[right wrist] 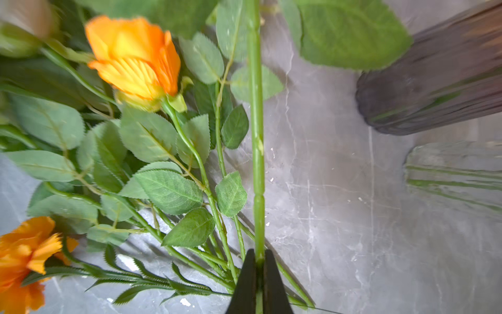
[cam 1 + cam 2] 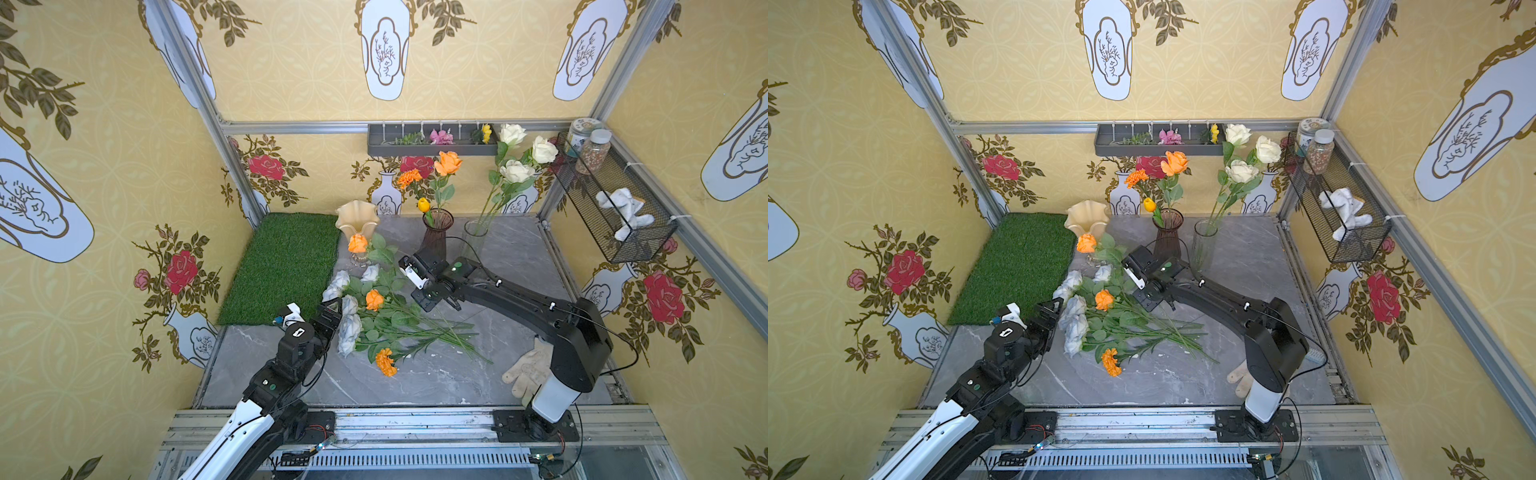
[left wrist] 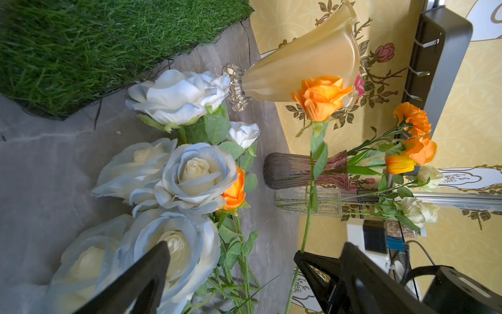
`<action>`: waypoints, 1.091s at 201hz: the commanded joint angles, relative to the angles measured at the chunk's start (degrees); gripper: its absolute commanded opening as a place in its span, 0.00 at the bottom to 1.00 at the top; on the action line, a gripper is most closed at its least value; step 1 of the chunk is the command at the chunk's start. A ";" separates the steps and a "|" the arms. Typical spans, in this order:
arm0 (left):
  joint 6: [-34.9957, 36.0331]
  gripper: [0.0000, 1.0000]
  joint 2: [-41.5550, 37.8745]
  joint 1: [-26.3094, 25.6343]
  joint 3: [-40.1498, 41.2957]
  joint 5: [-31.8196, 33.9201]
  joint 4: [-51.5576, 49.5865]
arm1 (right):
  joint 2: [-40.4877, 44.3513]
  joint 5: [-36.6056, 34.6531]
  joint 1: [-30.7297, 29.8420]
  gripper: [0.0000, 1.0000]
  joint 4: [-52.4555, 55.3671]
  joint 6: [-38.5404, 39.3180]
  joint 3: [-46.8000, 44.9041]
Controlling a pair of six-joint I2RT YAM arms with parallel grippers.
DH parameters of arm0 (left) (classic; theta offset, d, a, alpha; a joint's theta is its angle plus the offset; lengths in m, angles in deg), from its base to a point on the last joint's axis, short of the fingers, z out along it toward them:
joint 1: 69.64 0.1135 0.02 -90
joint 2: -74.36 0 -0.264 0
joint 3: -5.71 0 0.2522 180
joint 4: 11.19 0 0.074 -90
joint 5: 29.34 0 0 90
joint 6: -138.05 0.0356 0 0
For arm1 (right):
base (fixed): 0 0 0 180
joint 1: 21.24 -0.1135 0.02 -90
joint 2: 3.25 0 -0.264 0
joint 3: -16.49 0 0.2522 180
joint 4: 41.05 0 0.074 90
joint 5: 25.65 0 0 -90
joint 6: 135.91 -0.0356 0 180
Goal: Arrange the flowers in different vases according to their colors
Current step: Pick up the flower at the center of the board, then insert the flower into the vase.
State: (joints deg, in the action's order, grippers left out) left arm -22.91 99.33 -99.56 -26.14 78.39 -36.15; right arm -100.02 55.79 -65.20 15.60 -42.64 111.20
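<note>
flowers mostly lie heaped mid table: blue roses, a marigold, leafy stems. right claw is pressed together, pinching the stem of an orange rose. its bloom is raised and, in both top views, sits in front of the cream vase. purple vase holds orange blooms and a tulip. clear vase holds three cream roses. left claw is spread wide, gripping nothing, low beside the blue roses.
</note>
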 commanded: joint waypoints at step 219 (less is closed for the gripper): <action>2.36 1.00 -0.66 0.09 1.36 -0.18 3.42 | -2.02 8.43 24.89 0.00 -60.79 -0.75 16.65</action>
State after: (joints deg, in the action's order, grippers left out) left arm -21.57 98.61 -99.56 -25.18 78.39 -35.19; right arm -100.00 66.68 -41.18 -38.27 -45.61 126.72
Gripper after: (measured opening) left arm 0.999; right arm 0.074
